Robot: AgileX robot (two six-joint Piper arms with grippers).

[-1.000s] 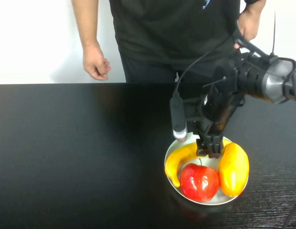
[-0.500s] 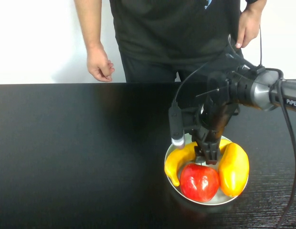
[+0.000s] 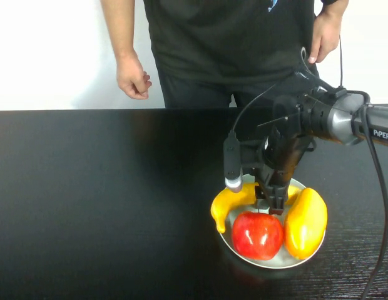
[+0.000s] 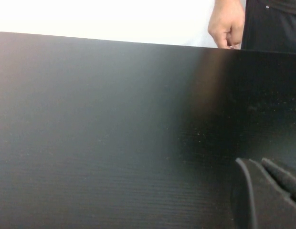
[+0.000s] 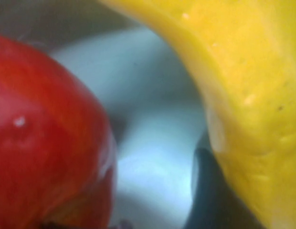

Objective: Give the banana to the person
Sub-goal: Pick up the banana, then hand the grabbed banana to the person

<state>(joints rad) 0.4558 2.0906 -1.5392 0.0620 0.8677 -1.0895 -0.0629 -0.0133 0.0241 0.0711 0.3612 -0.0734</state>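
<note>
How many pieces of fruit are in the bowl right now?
3. The banana lies on the bowl's left, under the right end effector; the red apple sits front-centre; the yellow-orange mango-like fruit on the right. The arm could hide more.

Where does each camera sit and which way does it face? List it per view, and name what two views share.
High view: raised on the robot's side, angled down at the plate, banana, apple and person; the right hand is at the banana.
Left wrist view: low over the table, facing the person; left hand at the edge.
Right wrist view: inside the plate, close to the apple and banana.
Shared: high and right wrist views both show the apple, banana and plate.
</note>
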